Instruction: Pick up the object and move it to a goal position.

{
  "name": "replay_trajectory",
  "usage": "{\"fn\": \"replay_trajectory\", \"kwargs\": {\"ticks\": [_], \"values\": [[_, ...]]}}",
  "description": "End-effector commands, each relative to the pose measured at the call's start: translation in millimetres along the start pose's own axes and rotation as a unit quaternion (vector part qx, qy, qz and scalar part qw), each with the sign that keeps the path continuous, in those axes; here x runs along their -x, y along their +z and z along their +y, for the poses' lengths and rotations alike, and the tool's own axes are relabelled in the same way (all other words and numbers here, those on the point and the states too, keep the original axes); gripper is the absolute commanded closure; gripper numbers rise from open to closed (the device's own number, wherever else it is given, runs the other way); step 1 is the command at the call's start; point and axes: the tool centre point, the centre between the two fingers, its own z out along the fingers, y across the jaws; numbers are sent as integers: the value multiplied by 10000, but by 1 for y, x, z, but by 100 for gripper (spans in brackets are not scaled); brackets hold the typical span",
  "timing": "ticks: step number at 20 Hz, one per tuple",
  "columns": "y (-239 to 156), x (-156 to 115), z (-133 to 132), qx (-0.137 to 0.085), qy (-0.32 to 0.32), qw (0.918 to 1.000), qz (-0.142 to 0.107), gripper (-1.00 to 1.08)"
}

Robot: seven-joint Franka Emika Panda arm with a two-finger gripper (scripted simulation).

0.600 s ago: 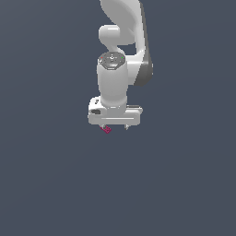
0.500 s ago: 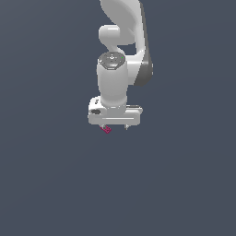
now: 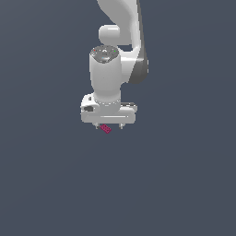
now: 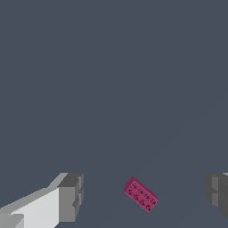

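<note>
Item: pre-grasp step, gripper (image 4: 142, 198) w/ jaws spread wide, holding nothing, magenta block (image 4: 141, 194) lying skewed between fingertips (image 4: 71, 198) on plain dark grey surface (image 3: 175, 184), no edges in view; next move prob. descend, align to block, close; room otherwise featureless.

You get flat, even simulator light in both views, neither dim nor harsh. In the exterior view the arm (image 3: 110, 69) is brightest on its upper surfaces and toward the frame's left, shading to dark grey on its right flank, so light falls from above and slightly left. The ground (image 3: 184, 184) is a uniform slate blue with no clear cast shadows. No glare, no motion blur, no bending at the edges. In the wrist view the block (image 4: 140, 194) renders crisp, its studs readable, though outlines look slightly jagged
</note>
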Motion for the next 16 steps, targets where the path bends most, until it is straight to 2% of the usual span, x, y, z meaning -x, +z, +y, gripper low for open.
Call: {"fn": "replay_trajectory", "kwargs": {"ticks": [1,8,16], "values": [[0,0,-1,0,-6,10000,-3,-92],[4,3,1,5,-137,9999,-13,-92],[21,15,8,9,-648,9979,-64,-92]]}}
